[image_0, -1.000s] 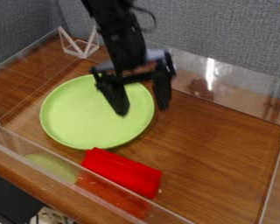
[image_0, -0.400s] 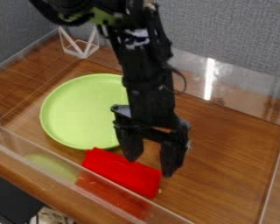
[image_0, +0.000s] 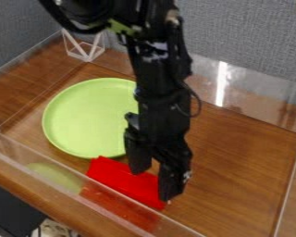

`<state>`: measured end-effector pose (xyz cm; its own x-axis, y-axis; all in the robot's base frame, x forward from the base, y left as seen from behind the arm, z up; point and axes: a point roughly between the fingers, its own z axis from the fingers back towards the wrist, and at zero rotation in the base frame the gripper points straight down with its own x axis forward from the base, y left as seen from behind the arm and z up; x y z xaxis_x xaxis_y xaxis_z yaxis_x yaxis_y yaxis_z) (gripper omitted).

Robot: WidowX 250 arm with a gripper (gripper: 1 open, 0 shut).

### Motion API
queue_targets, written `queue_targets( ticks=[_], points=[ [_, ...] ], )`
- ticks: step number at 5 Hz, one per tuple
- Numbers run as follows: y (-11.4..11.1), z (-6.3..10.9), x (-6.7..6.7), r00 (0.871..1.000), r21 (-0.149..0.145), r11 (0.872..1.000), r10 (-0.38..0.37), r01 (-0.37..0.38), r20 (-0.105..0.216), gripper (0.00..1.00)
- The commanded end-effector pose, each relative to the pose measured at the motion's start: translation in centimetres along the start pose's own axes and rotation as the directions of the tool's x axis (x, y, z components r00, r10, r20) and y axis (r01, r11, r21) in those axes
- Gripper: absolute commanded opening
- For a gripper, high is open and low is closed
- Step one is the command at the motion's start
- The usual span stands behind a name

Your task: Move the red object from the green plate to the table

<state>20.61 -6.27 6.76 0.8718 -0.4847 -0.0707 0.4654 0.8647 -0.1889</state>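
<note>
The red object lies on the table near the front wall, just off the front right rim of the green plate. The plate holds nothing. My gripper points down over the right part of the red object, open. One of its black fingers stands behind the block and the other at its right end. The arm hides the block's far right corner. I cannot tell whether the fingers touch it.
Clear acrylic walls ring the wooden table, and the front wall runs close to the red object. A white wire stand sits at the back left corner, beyond the plate.
My gripper came from above the plate's right rim toward the front, sank to the red object and rolled at the wrist. It stayed open. The block has not moved.
</note>
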Motion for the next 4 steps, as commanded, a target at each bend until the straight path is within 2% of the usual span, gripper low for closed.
queue_targets(
  ticks=[1, 2, 4],
  points=[
    [0.2, -0.5, 0.6, 0.994, 0.030, 0.994, -0.109, 0.110, -0.008, 1.00],
    [0.4, -1.8, 0.5, 0.984, 0.042, 0.984, -0.174, 0.175, -0.032, 1.00],
    [1.4, -1.8, -0.1, 0.975, 0.059, 0.974, -0.218, 0.220, -0.040, 1.00]
  ],
)
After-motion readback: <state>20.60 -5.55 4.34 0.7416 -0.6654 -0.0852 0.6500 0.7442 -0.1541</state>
